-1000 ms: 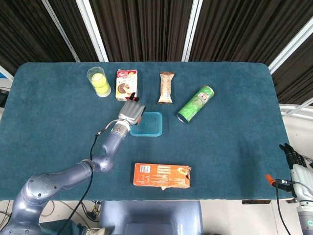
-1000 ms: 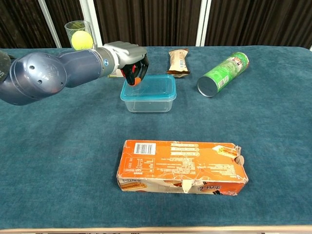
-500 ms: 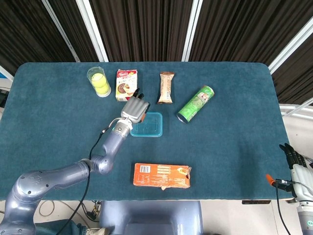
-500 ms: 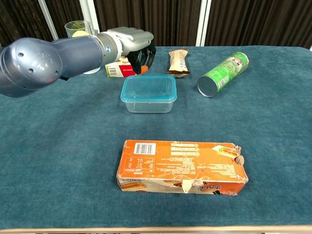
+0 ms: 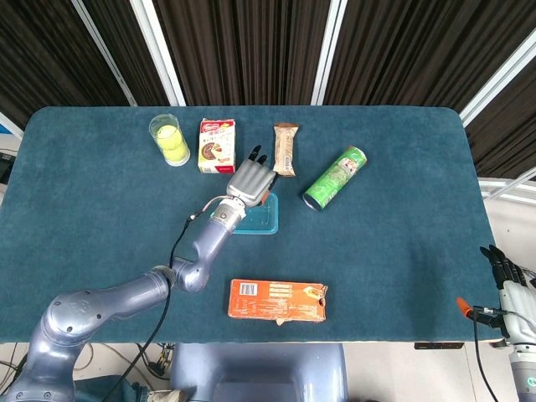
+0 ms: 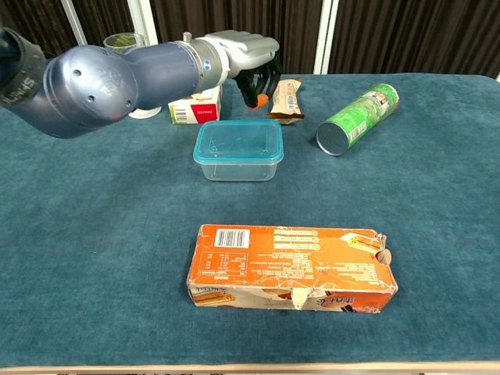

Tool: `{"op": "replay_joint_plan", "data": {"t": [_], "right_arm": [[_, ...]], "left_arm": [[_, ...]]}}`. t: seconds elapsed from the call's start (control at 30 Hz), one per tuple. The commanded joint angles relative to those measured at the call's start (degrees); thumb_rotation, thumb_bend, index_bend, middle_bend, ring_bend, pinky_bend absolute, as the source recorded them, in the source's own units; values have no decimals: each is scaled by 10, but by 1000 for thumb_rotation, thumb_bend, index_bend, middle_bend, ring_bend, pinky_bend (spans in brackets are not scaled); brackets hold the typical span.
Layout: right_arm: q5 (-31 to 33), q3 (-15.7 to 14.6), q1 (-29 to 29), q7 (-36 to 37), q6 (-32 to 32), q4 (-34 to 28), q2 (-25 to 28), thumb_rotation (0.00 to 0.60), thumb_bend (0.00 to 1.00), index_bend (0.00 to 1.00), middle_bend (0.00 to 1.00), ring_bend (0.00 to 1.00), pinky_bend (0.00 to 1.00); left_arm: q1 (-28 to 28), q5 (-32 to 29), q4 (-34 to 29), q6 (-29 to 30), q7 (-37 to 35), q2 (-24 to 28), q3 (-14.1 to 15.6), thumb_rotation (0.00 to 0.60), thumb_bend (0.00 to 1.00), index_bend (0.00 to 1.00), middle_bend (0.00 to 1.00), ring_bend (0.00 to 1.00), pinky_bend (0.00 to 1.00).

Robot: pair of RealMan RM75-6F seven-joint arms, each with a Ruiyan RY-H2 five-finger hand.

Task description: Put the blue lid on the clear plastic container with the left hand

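Observation:
The clear plastic container [image 6: 237, 162] stands at the table's middle with the blue lid [image 6: 238, 141] lying flat on its rim. In the head view my left hand [image 5: 253, 179] hovers over the container's far edge and hides part of the lid [image 5: 261, 219]. In the chest view the left hand [image 6: 246, 55] is raised behind and above the container, fingers apart, with nothing in it and clear of the lid. My right hand [image 5: 511, 280] hangs off the table's near right corner, fingers extended and empty.
An orange box [image 6: 291, 268] lies near the front edge. Behind the container lie a snack bar [image 6: 285, 98], a red-and-white carton [image 6: 195, 109] and a green can [image 6: 358, 108] on its side. A glass with a yellow ball [image 5: 170, 139] stands back left.
My left hand came away from the lid's left edge, lifted, and moved back and to the right. The lid stayed on the container. The right hand has not moved.

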Motion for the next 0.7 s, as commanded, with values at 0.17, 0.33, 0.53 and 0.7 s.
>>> {"op": "replay_joint_plan", "data": {"t": [0.17,0.33,0.53,0.7], "right_arm": [[-1,-1,-1,2,-1,-2,1,600,292,96,0,0,0],[-1,-2,-1,4,-2,-2,2,600,292,96,0,0,0],[2,-1,-2,4,-2,-4,2,600,291,96,0,0,0],[3,-1,-1,4,-3,-4,3,600,292,96,0,0,0]], "left_arm": [[-24,-10,58,-27,5,-37,0,600,505,704,592,165,18],[-30,-2,82,-32,0,-54,3,600,505,704,591,166,18],[-35,9,110,-42,-12,-70,3,600,505,704,591,166,18],[-37,18,141,-49,-19,-87,5,600,505,704,590,165,18]]}}
